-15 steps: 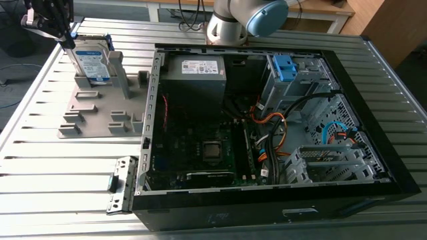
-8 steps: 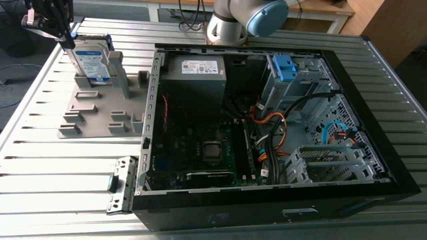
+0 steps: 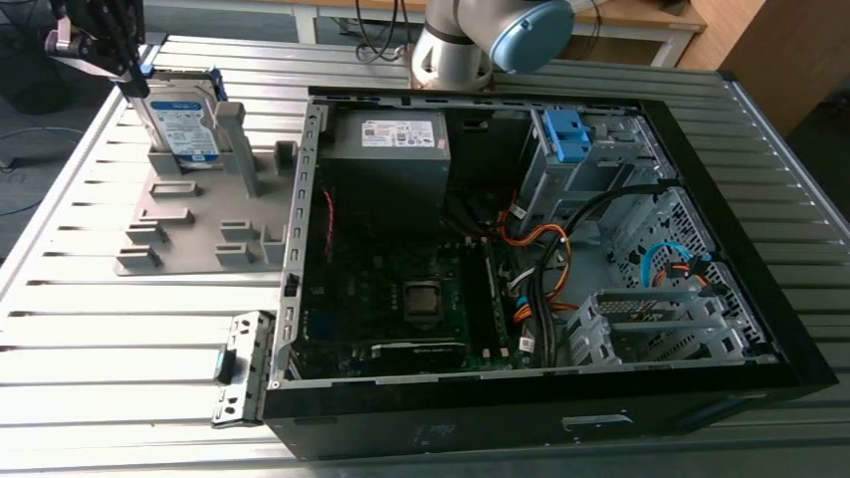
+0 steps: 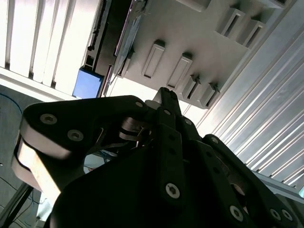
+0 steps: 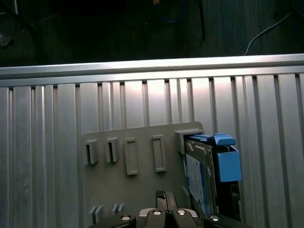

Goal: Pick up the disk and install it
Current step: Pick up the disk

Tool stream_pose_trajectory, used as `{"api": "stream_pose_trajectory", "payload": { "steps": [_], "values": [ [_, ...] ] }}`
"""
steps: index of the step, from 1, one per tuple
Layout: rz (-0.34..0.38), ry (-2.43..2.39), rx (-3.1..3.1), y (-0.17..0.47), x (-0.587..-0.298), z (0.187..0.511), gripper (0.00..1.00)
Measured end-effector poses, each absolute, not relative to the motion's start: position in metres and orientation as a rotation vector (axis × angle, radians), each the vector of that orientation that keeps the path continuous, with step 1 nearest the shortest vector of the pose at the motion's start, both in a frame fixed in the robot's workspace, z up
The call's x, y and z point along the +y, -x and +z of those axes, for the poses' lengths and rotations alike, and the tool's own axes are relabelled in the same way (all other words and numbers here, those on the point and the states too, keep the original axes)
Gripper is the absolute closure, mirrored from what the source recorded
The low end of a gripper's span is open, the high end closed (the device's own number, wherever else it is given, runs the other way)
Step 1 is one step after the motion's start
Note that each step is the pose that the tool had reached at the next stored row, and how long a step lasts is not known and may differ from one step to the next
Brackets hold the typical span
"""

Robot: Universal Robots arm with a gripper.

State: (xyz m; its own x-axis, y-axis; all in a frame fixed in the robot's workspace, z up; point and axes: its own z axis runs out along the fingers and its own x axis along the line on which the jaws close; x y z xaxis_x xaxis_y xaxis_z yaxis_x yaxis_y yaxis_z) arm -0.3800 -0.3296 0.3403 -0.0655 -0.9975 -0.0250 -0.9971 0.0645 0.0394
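Gripper (image 3: 130,80): shut, holding nothing. It sits at top edge of disk (image 3: 182,118); contact not determinable.
First wrist view: gripper (image 5: 164,202) just beside disk (image 5: 197,178); disk seen edge-on, blue frame on its side away from gripper.
Second wrist view: gripper (image 4: 165,95) above slotted grey holder (image 4: 190,28).
Exterior view: disk upright in slot at holder (image 3: 186,234) far corner, exterior view's left. Holder lies on table (image 3: 119,319). Open case (image 3: 531,423) touches holder edge on exterior view's right.
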Motion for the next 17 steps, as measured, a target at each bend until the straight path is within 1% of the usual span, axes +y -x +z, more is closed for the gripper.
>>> {"api": "stream_pose_trajectory", "payload": {
  "steps": [8, 9, 10, 12, 13, 15, 16, 17],
  "values": [
    [-0.072, -2.142, -2.285, 0.38, -0.3296, 0.3403, 0.89],
    [-0.072, -2.142, -2.285, 0.38, -0.3296, 0.3403, 0.83],
    [-0.072, -2.142, -2.285, 0.38, -0.3296, 0.3403, 0.83],
    [-0.072, -2.142, -2.285, 0.38, -0.3296, 0.3403, 0.71],
    [-0.072, -2.142, -2.285, 0.38, -0.3296, 0.3403, 0.71],
    [-0.072, -2.142, -2.285, 0.38, -0.3296, 0.3403, 0.59],
    [-0.072, -2.142, -2.285, 0.38, -0.3296, 0.3403, 0.59],
    [-0.072, -2.142, -2.285, 0.38, -0.3296, 0.3403, 0.53]
  ]
}}
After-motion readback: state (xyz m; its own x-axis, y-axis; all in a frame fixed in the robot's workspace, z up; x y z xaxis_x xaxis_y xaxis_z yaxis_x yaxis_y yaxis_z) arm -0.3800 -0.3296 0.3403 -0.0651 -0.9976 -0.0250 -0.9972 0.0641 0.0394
